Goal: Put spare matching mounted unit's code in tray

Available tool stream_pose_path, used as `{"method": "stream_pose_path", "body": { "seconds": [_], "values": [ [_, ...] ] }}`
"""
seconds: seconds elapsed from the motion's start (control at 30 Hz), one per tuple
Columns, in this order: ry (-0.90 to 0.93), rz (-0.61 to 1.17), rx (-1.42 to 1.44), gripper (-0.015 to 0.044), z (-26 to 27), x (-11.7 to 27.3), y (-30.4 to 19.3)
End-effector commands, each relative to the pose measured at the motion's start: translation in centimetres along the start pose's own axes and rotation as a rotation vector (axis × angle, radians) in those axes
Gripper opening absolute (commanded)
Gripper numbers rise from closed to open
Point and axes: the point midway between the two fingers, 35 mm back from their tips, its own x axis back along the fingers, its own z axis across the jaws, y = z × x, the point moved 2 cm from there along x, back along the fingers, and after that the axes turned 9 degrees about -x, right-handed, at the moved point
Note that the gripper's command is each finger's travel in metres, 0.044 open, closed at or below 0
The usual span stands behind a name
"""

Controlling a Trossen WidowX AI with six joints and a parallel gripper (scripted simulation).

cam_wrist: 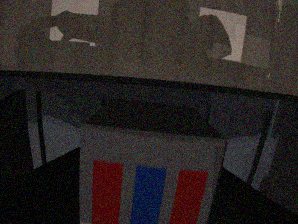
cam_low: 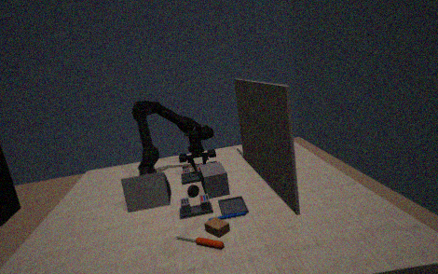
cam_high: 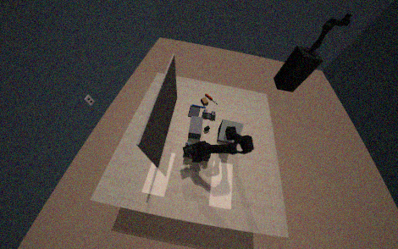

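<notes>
No words, numbers or brand names can be read; the legible markings are colored bars. Red, blue and red upright bars, in that order from left to right in the wrist view, mark the pale face of a block [cam_wrist: 155, 146]. In the exterior view, small striped labels mark two blocks on the dark rack [cam_low: 196, 212] nearer the camera than the gray box [cam_low: 214, 179]; blue and red show on the right-hand block [cam_low: 204, 199], while the left-hand block [cam_low: 184, 202] bears stripes too blurred to read in order.
</notes>
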Motion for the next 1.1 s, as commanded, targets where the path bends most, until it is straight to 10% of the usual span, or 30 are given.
{"method": "stream_pose_path", "body": {
  "seconds": [0.0,1.07],
  "values": [
    [0.0,0.0,0.0,0.0,0.0,0.0,0.0],
    [0.001,0.017,-0.009,0.0,-0.5,9.2,-0.3]
  ]
}}
